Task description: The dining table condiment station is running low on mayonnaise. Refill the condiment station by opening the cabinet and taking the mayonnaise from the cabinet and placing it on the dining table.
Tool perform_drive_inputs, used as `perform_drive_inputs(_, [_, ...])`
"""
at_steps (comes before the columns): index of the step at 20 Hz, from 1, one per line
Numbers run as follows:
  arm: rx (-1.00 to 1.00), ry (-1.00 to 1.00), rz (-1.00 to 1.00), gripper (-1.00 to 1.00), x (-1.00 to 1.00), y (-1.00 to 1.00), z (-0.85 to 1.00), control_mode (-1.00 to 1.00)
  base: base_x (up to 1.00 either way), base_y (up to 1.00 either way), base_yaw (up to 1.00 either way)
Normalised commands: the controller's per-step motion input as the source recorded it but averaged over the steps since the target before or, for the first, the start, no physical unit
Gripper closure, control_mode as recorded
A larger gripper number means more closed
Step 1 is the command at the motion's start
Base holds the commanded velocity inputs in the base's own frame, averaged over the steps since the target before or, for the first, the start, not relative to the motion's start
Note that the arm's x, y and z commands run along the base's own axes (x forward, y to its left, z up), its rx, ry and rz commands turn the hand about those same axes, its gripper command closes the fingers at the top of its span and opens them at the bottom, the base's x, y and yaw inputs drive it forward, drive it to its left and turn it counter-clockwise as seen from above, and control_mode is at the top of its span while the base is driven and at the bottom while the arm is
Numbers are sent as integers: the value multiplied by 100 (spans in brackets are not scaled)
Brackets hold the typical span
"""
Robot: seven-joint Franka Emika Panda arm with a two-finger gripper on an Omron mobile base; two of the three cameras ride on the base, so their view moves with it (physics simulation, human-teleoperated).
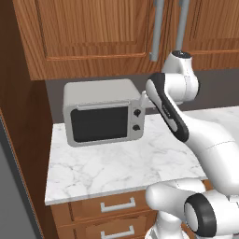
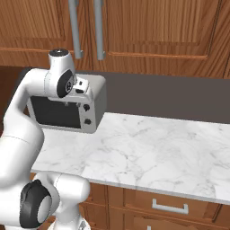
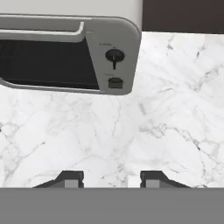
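Note:
The cabinet hangs above the counter, reddish-brown, with both panelled doors shut. Its two long grey bar handles meet at the doors' seam, seen again in the right base view as handles. My arm is raised in front of the microwave, with the wrist just below those handles. In the hand view my gripper points down at the marble counter, its two dark fingertips apart with nothing between them. The mayonnaise and the dining table are out of view.
A grey microwave stands on the small marble counter, close to my hand. Wooden drawers with short silver handles sit under the counter. A tall wooden panel closes off the left side.

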Motion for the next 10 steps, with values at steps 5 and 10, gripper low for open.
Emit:
perform_drive_inputs(5, [0,-21,0,-100,-15,0,6,-100,0,0,0])
perform_drive_inputs(10, [0,-50,0,-100,-34,0,38,-100,0,0,0])
